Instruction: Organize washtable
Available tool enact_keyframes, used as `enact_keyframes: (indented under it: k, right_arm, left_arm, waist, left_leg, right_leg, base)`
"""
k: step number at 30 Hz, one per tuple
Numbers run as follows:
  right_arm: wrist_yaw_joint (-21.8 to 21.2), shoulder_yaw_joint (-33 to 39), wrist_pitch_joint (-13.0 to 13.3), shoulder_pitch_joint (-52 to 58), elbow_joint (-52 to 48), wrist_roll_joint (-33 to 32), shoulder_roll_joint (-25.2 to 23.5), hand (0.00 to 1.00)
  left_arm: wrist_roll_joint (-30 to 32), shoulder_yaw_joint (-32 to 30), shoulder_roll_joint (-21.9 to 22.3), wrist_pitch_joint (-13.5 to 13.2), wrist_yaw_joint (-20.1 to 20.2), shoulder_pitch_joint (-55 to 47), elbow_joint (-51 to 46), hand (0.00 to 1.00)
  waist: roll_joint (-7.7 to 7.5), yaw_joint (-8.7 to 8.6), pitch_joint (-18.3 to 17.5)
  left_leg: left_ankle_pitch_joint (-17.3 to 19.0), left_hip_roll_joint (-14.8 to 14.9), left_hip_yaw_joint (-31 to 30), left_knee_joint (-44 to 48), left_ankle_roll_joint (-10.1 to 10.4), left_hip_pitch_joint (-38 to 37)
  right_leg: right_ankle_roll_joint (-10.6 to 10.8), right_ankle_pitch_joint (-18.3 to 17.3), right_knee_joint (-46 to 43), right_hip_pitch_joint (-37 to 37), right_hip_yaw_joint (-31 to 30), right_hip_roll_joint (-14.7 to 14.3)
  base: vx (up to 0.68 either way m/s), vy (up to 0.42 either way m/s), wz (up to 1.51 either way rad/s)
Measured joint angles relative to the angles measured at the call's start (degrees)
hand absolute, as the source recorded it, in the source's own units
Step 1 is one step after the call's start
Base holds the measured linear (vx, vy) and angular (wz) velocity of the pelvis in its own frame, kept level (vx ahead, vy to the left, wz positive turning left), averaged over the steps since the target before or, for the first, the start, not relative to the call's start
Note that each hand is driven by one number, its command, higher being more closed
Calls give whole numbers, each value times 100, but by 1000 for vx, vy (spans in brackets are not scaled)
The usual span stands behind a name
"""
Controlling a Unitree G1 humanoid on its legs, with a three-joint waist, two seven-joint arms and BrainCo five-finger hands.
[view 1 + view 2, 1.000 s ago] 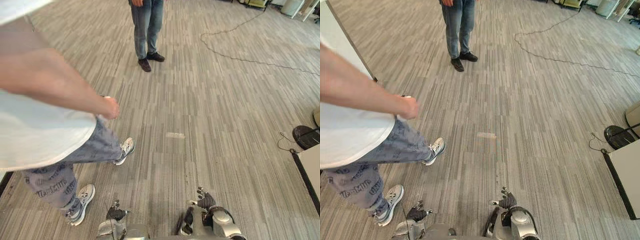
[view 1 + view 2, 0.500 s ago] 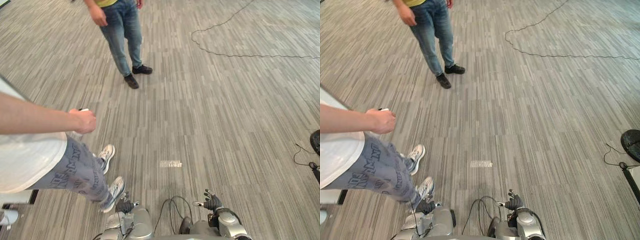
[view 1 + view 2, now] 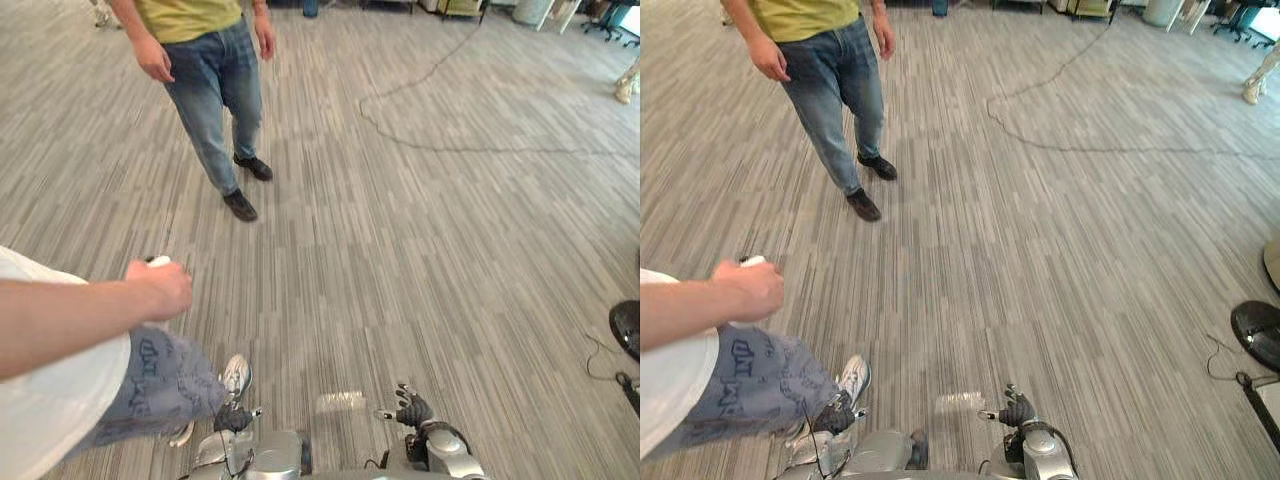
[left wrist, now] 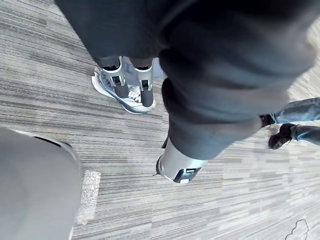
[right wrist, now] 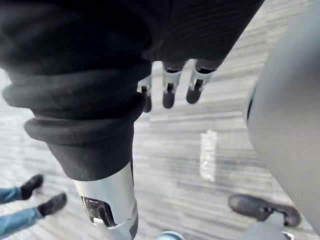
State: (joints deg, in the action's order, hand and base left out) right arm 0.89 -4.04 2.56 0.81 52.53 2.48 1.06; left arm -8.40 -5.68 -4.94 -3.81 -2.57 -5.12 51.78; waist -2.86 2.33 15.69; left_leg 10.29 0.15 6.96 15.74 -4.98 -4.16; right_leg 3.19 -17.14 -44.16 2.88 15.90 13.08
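Observation:
My left hand (image 3: 232,420) hangs low at the view's bottom edge, its fingers (image 4: 131,89) relaxed and holding nothing over the striped grey carpet. My right hand (image 3: 412,410) hangs beside it, its fingers (image 5: 169,93) straight and its thumb (image 5: 107,202) apart, also empty. A small white tape mark (image 3: 340,402) lies on the floor between the two hands.
A person in a white shirt stands close on the left, one arm stretched out, the fist (image 3: 160,290) closed on a small white thing, a sneaker (image 3: 236,376) near my left hand. Another person in jeans (image 3: 215,110) stands ahead. A black cable (image 3: 430,145) and a dark round base (image 3: 628,330) lie to the right.
The whole picture has shifted, so the camera has moved. The near person's legs have drawn back toward the lower left. Both hands hang as before.

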Motion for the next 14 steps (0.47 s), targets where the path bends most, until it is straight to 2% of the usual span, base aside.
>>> enact_keyframes:
  k: [1, 2, 3, 4, 5, 6, 10, 14]
  right_arm:
    - [2, -4, 2, -10, -1, -3, -2, 0]
    - [4, -23, 3, -34, 0, -2, 0, 0]
    - [4, -35, 3, -34, 3, -2, -1, 0]
    - [5, -34, -5, -19, 13, -3, -39, 0]
    - [0, -31, -19, -25, 10, -5, -38, 0]
    - [11, -25, -30, -4, 23, -5, 6, 0]
    - [19, -19, -25, 74, 26, -3, 60, 0]
    - [26, -1, -26, 83, 123, -1, 53, 0]
  left_arm:
    - [2, 5, 3, 11, 2, -3, 3, 0]
    - [1, 33, 21, 17, 3, -4, 3, 0]
    - [1, 52, 16, 17, 5, -8, 1, 0]
    - [5, 47, -16, 8, 7, -16, -5, 0]
    - [14, 47, -13, 10, 4, 14, 16, 0]
    - [15, 56, 69, 20, 3, -31, 78, 0]
    - [39, 45, 255, 15, 2, -105, 108, 0]
    - [57, 44, 260, 16, -4, -101, 177, 0]
  waist:
    - [-7, -10, -3]
    - [-16, -24, -9]
    - [-30, -24, -17]
    - [-187, -4, -75]
    - [-219, -12, -94]
    - [-3, -15, -181]
    - [257, -17, -367]
    - [194, -43, -402]
  left_leg:
    - [-1, 17, -29, -74, 1, -65]
    - [0, 54, -61, -195, 42, -165]
    - [7, 57, -68, -205, 95, -186]
    - [108, -82, -155, -208, 262, -262]
    - [160, -103, -216, -213, 329, -305]
    - [157, 42, -249, -304, 354, -402]
    - [214, 278, -311, -593, 477, -467]
    - [234, 383, -401, -754, 536, -679]
  right_leg:
    - [0, 1, 309, 99, -8, -85]
    - [14, 66, 1208, 242, -78, -296]
    - [7, 230, 1717, 248, -161, -430]
    - [-204, 1242, 2572, 255, -384, -508]
    - [-143, 1217, 2594, 208, -415, -494]
    - [-151, 1299, 2720, 95, -366, -604]
    - [-146, 1398, 3513, -225, -243, -919]
    - [-124, 1429, 3865, -584, -138, -1053]
  base:
    - [339, 23, 24]
    - [273, -5, 25]
    - [306, -32, 34]
    - [256, -74, 30]
    - [296, -79, 29]
    - [252, -70, 16]
    - [205, -61, 0]
    - [103, -28, 11]
